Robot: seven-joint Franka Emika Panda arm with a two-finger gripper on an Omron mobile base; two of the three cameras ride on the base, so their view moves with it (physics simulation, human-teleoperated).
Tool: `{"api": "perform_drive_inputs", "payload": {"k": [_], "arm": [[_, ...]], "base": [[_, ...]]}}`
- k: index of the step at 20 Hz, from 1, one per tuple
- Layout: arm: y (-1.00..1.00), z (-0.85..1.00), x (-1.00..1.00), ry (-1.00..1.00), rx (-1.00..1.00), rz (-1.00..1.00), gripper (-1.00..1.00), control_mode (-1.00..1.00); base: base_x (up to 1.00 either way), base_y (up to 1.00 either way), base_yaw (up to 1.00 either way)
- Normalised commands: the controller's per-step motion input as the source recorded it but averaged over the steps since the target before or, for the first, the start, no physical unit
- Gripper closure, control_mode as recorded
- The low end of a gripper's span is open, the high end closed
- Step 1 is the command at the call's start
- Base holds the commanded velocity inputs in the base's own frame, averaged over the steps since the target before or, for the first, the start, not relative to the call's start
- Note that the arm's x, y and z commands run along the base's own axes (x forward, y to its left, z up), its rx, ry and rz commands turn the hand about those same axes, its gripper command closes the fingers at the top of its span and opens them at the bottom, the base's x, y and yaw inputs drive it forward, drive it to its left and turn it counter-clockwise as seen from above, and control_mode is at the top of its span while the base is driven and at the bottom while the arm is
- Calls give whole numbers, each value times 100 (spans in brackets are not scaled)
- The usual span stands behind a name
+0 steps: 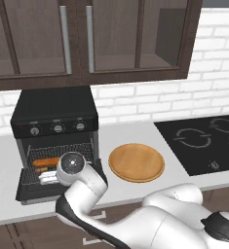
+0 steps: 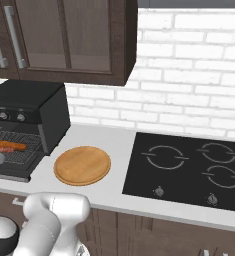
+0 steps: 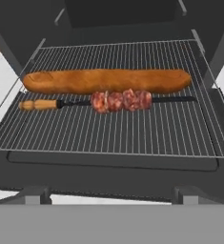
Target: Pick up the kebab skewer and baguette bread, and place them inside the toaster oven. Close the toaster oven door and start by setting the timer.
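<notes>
Gripper [image 3: 108, 194] first: your jaws stand wide apart and empty, poised just in front of the toaster oven's open mouth, with the two dark fingertips [image 3: 35, 194] rising at the near edge of the hand view. Directly beyond them lies the toaster oven door [image 3: 113, 178], dropped flat toward you, and past its hinge the wire rack [image 3: 113, 128] slides back into the toaster oven [image 1: 55, 114]. On that rack the kebab skewer [image 3: 106, 101] lies nearer to you, its wooden handle at the left and its meat chunks at the middle, while the baguette bread [image 3: 106, 81] rests just behind it, parallel and touching or nearly so. Both foods look loaded, so the placing steps seem finished, and the wooden plate [image 1: 136, 162] on the counter to the right sits bare. Closing the door appears to be the step in hand. For that you will probably need to drop below the door's near edge, lift it up shut, then reach the knobs [image 1: 58, 128] for the timer.
</notes>
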Motion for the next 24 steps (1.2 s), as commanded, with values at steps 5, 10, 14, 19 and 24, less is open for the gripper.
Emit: {"api": "perform_drive_inputs", "payload": {"k": [5,10,14,19,24], "arm": [[10,-2,0,0,0,4,-100,-100],[1,0,0,0,0,0,-100,-100],[0,0,0,0,0,0,-100,-100],[0,0,0,0,0,0,-100,-100],[0,0,0,0,0,0,-100,-100]], "base": [[0,0,0],[0,0,0],[0,0,0],[0,0,0],[0,0,0]]}}
